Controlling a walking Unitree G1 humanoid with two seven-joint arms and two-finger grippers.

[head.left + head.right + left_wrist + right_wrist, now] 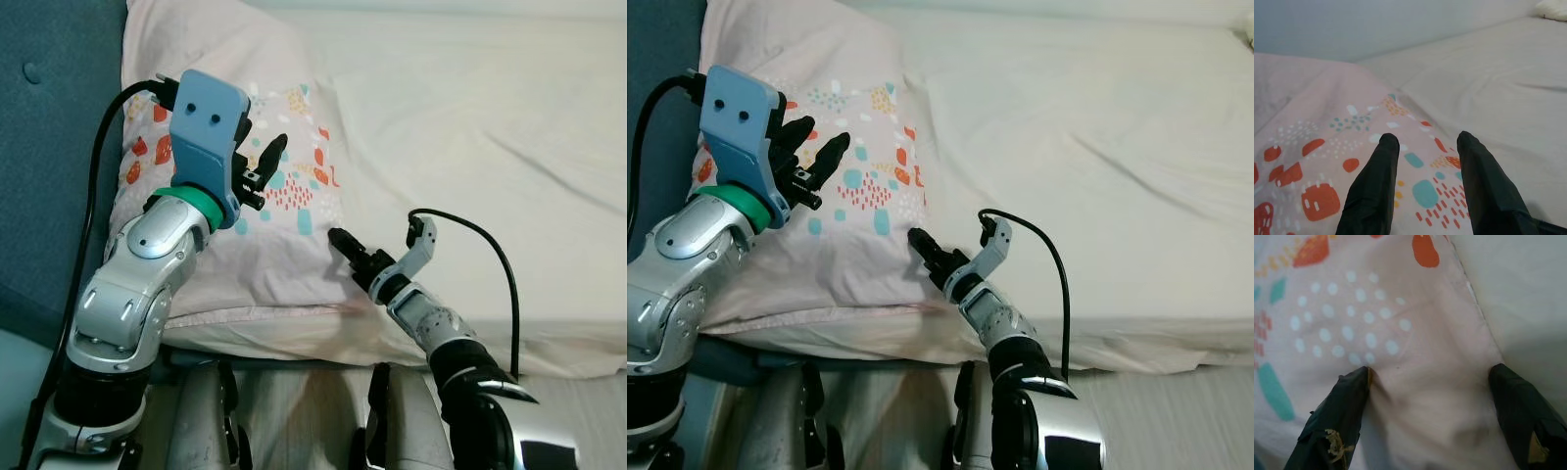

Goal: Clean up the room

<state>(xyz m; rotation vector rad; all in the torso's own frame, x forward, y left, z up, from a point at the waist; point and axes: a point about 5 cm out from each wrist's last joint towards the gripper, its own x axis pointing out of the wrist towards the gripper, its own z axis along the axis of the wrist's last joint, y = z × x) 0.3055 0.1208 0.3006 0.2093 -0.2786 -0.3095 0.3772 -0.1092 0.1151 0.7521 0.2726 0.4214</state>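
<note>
Pinching next: I'm pressing my wide-open, empty right hand into the pillow corner; left hand is hovering open, empty.

Cream bed sheet, teal padded headboard, soft even light

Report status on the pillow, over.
Right gripper open, jaws pressed on the pink pillow near its edge. Left gripper open, above the pillow. Pillow lies on the bed. Nothing in the way.
</note>
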